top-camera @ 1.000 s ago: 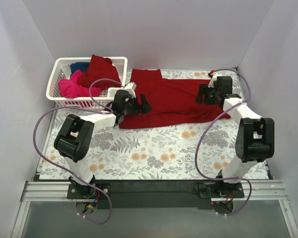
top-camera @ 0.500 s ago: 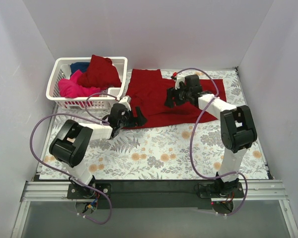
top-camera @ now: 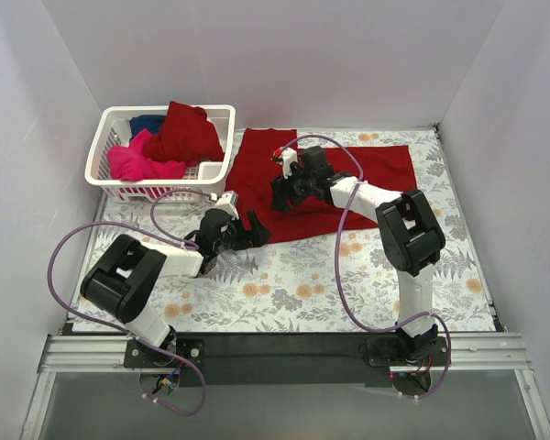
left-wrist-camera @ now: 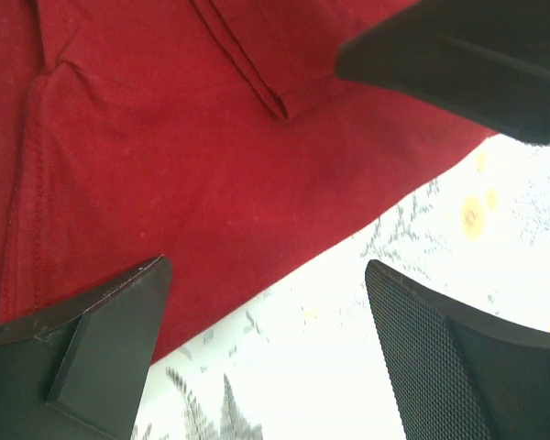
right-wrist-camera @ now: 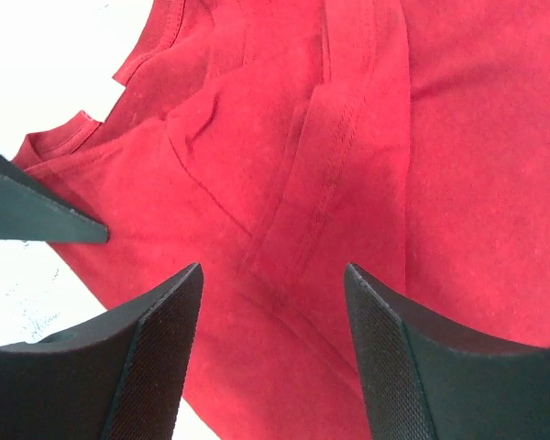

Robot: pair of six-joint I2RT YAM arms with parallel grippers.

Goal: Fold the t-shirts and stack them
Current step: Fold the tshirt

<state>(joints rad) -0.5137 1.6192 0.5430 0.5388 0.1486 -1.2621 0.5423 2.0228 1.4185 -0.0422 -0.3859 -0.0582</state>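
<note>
On the floral table (top-camera: 293, 286), red t-shirt (top-camera: 378, 167)

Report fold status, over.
Left gripper open at dark red shirt near edge. Right gripper open over it. Shirt creased, unstacked. Nothing in the way.

the left arm (top-camera: 128, 275) and right arm (top-camera: 408, 234) share one build: white shells on the long links, bulky black housings at the joints. a thin purple cable (top-camera: 51, 268) runs in slack loops along each. both bases are fixed to a black plate (top-camera: 284, 346) by the worktop's near edge, with small coloured wires at their feet. the left gripper (top-camera: 243, 236) and right gripper (top-camera: 284, 197) are black, their wedge-shaped fingers (right-wrist-camera: 156, 357) faced with a fine dimpled texture.
</note>
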